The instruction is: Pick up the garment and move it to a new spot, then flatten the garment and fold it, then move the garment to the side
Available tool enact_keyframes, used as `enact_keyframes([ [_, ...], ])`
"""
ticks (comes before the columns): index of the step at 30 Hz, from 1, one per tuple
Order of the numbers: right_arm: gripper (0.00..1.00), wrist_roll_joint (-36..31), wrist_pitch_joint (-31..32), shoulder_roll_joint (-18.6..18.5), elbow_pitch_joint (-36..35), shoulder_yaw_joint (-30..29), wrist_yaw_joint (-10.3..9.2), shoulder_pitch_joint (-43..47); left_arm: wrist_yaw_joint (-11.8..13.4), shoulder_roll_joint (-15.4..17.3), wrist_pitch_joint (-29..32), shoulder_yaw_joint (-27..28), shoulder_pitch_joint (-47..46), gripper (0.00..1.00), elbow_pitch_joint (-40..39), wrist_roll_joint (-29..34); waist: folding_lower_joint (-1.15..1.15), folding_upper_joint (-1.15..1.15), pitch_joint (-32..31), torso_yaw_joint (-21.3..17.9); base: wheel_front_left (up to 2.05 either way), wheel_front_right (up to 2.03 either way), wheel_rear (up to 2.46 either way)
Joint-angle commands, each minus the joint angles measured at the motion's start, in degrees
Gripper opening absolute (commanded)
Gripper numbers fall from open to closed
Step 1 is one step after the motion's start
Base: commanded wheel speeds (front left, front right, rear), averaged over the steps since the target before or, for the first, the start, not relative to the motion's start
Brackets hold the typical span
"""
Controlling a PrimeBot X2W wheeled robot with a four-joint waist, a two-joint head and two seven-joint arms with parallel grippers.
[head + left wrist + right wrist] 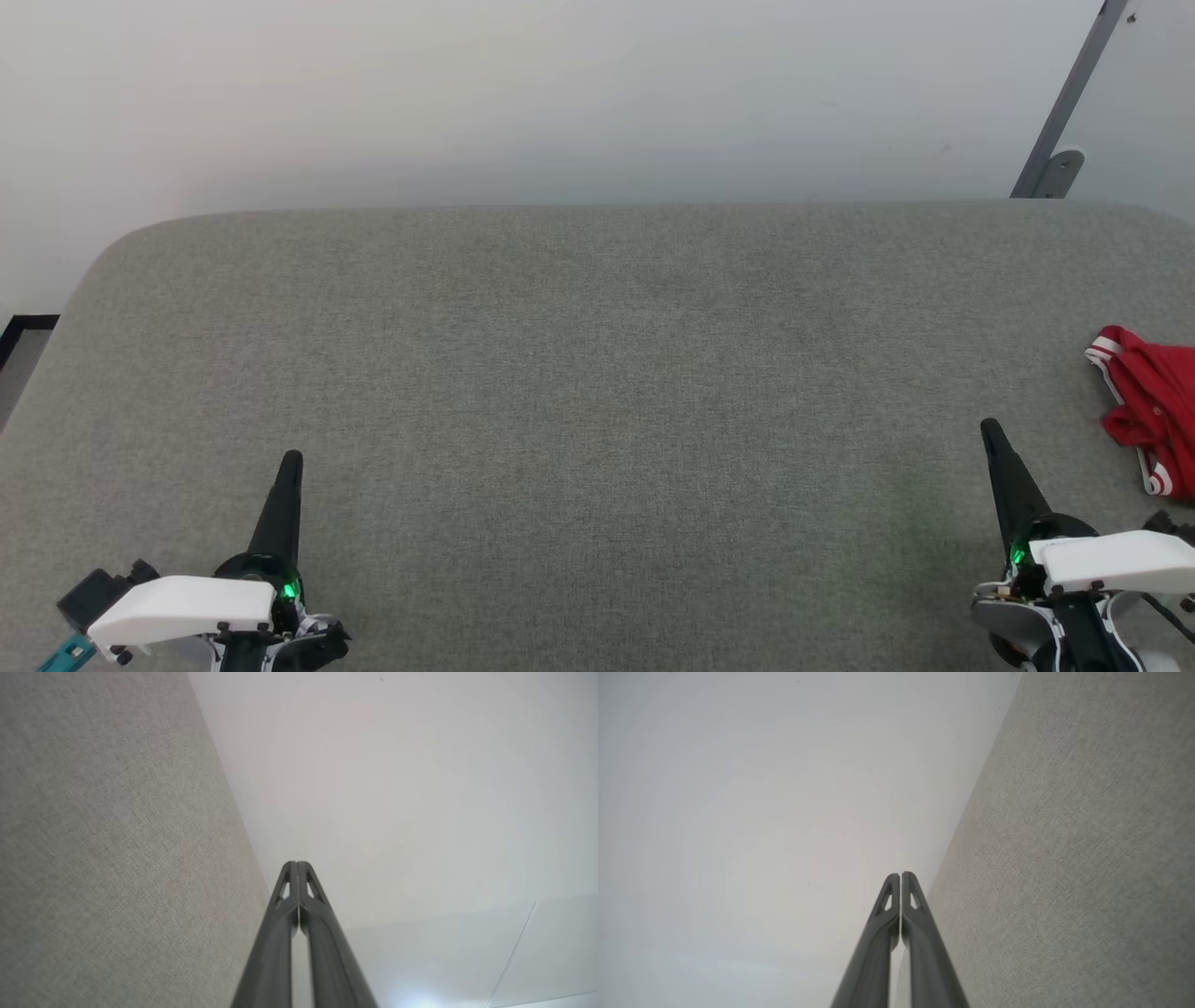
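The garment [1150, 405], a crumpled bright red shirt with red-and-white striped trim, lies at the far right edge of the head view, partly cut off by the frame. My right gripper [990, 430] is shut and empty, its tip a short way left of and below the garment. At the lower left my left gripper [292, 459] is shut too, far from the garment. In the left wrist view the left gripper [297, 863] has its fingers pressed together, and the right wrist view shows the same for the right gripper [901, 874].
A wide grey fabric-covered table [579, 373] with rounded far corners spans the head view, against a pale wall [560, 93]. A grey metal bracket [1055, 168] leans on the wall at the far right. The table's left edge drops to the floor [19, 355].
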Motion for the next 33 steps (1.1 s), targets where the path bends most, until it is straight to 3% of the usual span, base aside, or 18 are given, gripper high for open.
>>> enact_keyframes([
  [1, 0.0, 1.37, 0.5, 0.17, 0.04, -0.25, 0.02, -1.04, 0.02, 0.13, 0.48, 0.33, -1.25, 0.0, 0.06, -1.46, 0.0, 0.0, 0.04, -0.05, 0.0, 0.0, 0.0],
  [33, 0.0, 10.17, 2.6, 1.65, 0.71, -0.66, 0.02, -1.84, 0.02, -0.95, 3.44, 1.41, -3.34, 0.0, 1.13, -10.57, 0.0, 0.0, 0.55, -0.7, 0.0, 0.0, 0.0],
])
